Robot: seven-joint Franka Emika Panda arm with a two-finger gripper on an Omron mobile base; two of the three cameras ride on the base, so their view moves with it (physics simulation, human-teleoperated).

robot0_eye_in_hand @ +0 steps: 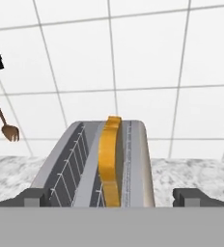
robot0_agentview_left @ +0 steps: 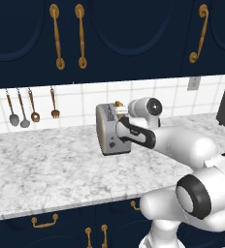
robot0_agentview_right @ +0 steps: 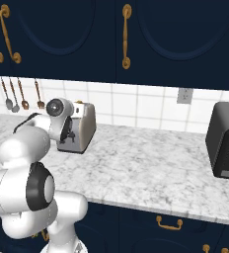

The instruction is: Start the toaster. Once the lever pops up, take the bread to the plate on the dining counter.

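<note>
Dark finger tips of the gripper (robot0_eye_in_hand: pixel 112 197) sit nearest in the hand view, spread wide apart with nothing between them; jaws fully open, straddling the near end of the toaster (robot0_eye_in_hand: pixel 106 164). Just past the tips, the toaster's two slots run away from the camera. The bread (robot0_eye_in_hand: pixel 110 159) stands on edge in the slot nearer the right, its crust poking above the top; the other slot looks empty, wire guides showing.

From the left base view, the hand is hard up against the toaster's end face (robot0_agentview_left: pixel 112 130), on the marbled counter (robot0_agentview_left: pixel 41 169) with gold-handled drawers below. The bread's tip (robot0_agentview_left: pixel 118 103) peeks out on top. Whether the fingers touch the lever cannot be told; the wrist hides it.

Beyond the toaster: white tile wall, hanging utensils (robot0_agentview_left: pixel 32 109) to its left, a black appliance (robot0_agentview_right: pixel 227 141) well apart to its right.

Step in hand, by my reading: starting the toaster, bread still riding high. Next move calls for getting a finger on the lever and pressing down along the end face.
</note>
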